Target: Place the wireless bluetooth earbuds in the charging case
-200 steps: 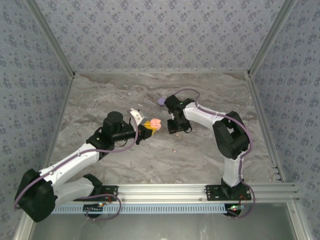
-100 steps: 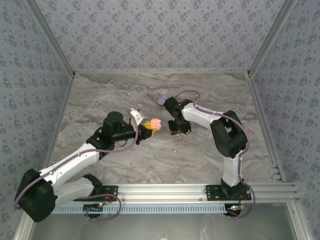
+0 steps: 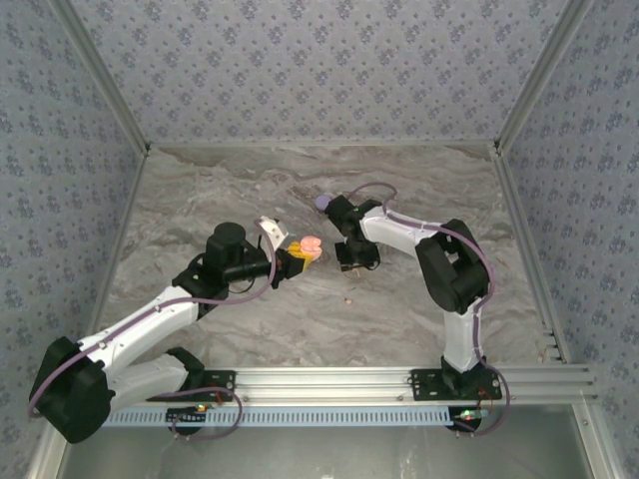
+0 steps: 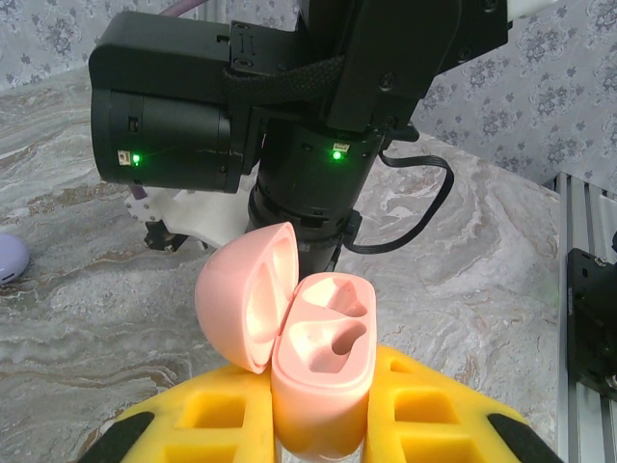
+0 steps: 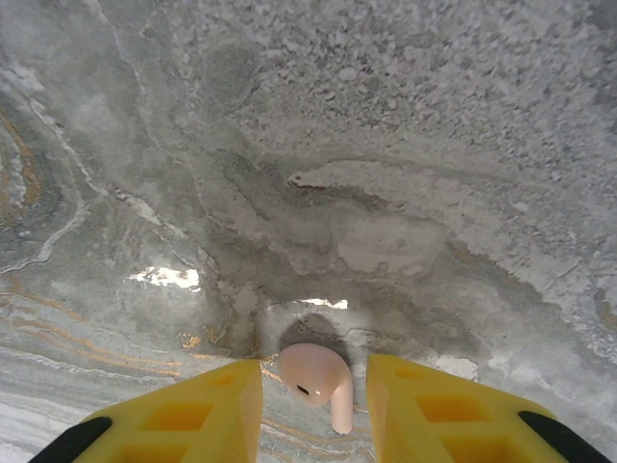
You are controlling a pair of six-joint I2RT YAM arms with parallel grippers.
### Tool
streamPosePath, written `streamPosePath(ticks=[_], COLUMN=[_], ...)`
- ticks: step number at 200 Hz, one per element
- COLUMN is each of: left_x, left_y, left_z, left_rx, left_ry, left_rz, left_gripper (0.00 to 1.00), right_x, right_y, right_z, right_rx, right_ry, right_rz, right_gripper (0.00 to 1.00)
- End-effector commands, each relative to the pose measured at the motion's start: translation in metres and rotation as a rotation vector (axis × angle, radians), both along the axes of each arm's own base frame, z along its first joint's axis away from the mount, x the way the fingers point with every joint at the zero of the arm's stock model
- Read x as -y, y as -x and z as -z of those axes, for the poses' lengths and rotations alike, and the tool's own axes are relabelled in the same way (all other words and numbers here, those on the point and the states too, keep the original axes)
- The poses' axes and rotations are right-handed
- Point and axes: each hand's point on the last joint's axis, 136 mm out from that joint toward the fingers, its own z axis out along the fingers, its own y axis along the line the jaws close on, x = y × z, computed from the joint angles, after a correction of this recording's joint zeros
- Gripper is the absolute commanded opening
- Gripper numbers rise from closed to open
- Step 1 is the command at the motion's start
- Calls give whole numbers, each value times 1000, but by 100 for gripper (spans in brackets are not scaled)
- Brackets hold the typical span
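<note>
Marbled tabletop point(image 3: 200, 190); floral-papered walls point(image 3: 300, 70)

1. Desk point(image 3: 200, 190): broad bare marbled stretches at the left, the far side and the right; free passage.
2. Walls point(image 3: 300, 70): papered panels close three sides.
3. Centre: left claw point(image 3: 300, 251) gripping the open charging case point(image 4: 323, 357), right claw point(image 3: 347, 261) near; tight gap.
4. Right claw's fingers point(image 5: 193, 405): earbud point(image 5: 318, 378) between, slim gaps either side.
5. Lilac case point(image 3: 321, 202): just beyond the right arm.

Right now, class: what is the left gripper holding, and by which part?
The open pink charging case, clamped at its lower body by the left gripper.
</note>
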Motion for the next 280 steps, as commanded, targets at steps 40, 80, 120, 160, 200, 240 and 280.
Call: streamPosePath(ticks=[40,80,120,160,200,240,280], left_x=[3,3,3,3,4,4,4], left_y=[0,0,1,0,0,0,-1], left_z=[-9,-8,-8,-8,-8,-8,-6], left_rx=[20,16,17,18,15,16,12], left_ry=[21,20,22,21,22,21,15], left_rz=[7,8,8,8,9,8,6], left_gripper=[14,14,14,14,14,14,14], right_x=[-2,-3,-4,-2,-4,-4,-3], right_y=[2,1,0,1,0,-1,-7], right_z=[8,11,14,19,21,22,12], right_rx=[-30,-30,-33,-37,-36,-27,24], right_ry=[24,23,28,31,27,26,6], right_rz=[11,7,11,18,16,10,5], right_gripper=[35,34,31,30,31,27,24])
